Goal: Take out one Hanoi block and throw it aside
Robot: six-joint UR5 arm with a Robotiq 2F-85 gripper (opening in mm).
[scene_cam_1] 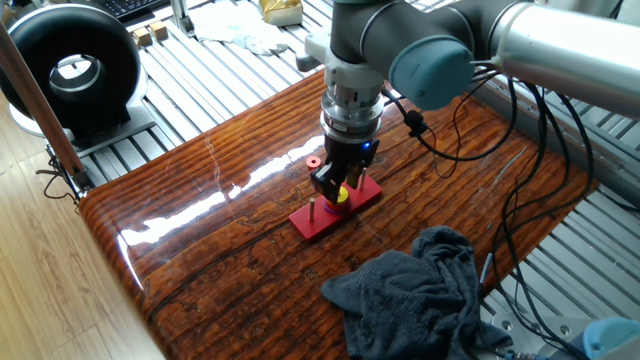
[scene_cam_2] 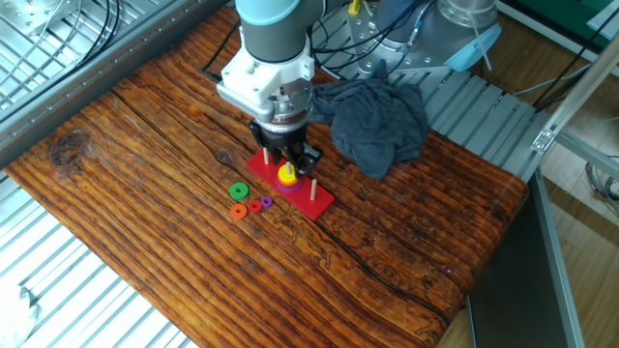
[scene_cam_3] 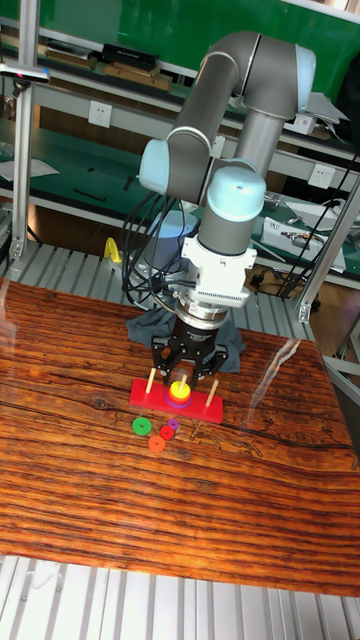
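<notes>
Glossy wooden table [scene_cam_2: 406, 242] (metal slats [scene_cam_2: 116, 290] around)

table [scene_cam_2: 145, 126]: glossy wood | floor [scene_cam_1: 30, 290]: pale boards | wall [scene_cam_3: 150, 25]: green

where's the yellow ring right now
The yellow ring sits on the middle peg of the red base, directly under the gripper, with the green ring lying loose on the table to the base's left in the other fixed view.
</notes>
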